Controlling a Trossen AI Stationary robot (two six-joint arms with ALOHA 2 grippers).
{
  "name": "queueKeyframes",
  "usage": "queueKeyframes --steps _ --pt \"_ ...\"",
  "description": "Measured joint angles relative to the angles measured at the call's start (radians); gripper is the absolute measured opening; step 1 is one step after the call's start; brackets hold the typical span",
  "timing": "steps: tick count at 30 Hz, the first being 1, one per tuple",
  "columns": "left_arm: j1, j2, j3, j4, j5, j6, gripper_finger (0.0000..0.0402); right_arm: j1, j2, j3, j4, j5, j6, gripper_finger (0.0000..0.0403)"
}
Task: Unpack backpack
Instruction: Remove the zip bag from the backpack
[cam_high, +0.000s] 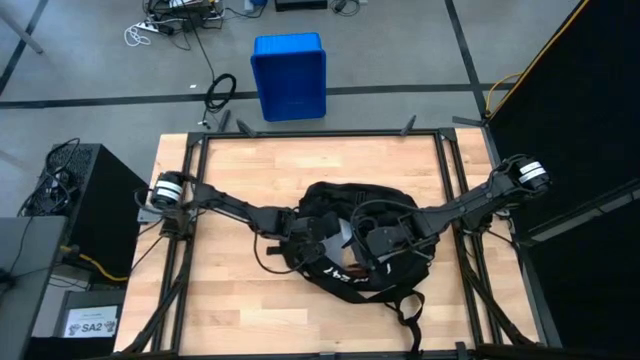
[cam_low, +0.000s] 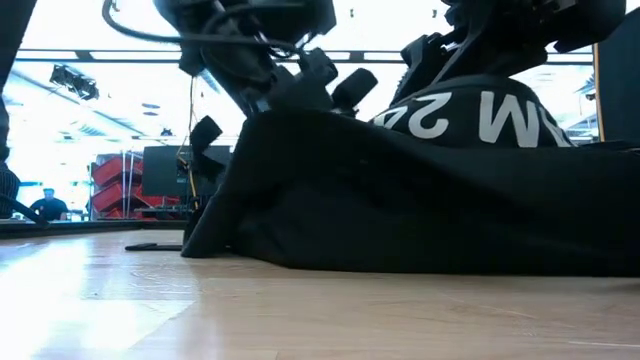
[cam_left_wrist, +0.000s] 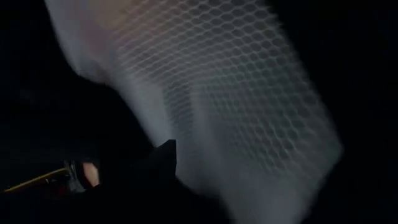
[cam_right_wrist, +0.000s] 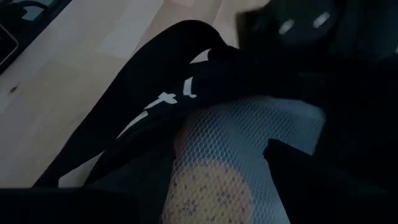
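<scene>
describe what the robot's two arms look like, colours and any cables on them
Both arms are dark, nearly black, built of slim jointed segments. The left arm and right arm each carry a silver-white cylindrical joint at the base end. A thin black cable loops beside the left arm's wrist. No lettering shows on either.

Black backpack (cam_high: 345, 245) slumped mid-table

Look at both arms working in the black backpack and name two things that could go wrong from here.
Both grippers, left gripper and right gripper, crowd the same opening of the backpack, so the arms might collide. White mesh netting around something orange lies beside the right gripper's fingers; it could snag or tear on a pull. Loose straps trail toward the table edge and might catch.
</scene>
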Motion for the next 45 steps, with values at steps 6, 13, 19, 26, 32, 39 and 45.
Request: queueKeyframes --steps 6,13,19,26,32,39,45 --pt "0.015 0.055 0.001 0.146 0.013 0.004 0.0229 -0.013 0.000 0.000 0.000 -0.008 0.002 0.0215" --pt "0.043 0.060 0.000 0.205 0.066 -0.045 0.0191 -0.013 0.000 0.000 0.019 -0.024 0.001 0.0204" --pt "0.061 0.061 -0.001 0.217 0.066 -0.159 0.0042 -0.013 0.000 0.000 0.034 -0.027 0.001 0.0208" --pt "0.051 0.061 -0.002 0.377 0.021 -0.286 0.0001 -0.012 0.000 0.000 0.038 -0.004 -0.025 0.0223" --pt "0.020 0.054 0.008 0.420 -0.013 -0.270 0.0000 0.020 -0.011 0.035 -0.087 0.208 -0.090 0.0226" --pt "-0.014 0.006 0.008 0.440 -0.067 -0.232 0.0000 0.023 -0.017 0.115 -0.297 0.390 0.052 0.0202" --pt "-0.031 -0.034 0.008 0.443 -0.068 -0.231 0.0000 -0.052 -0.018 0.116 -0.307 0.176 0.185 0.0189"
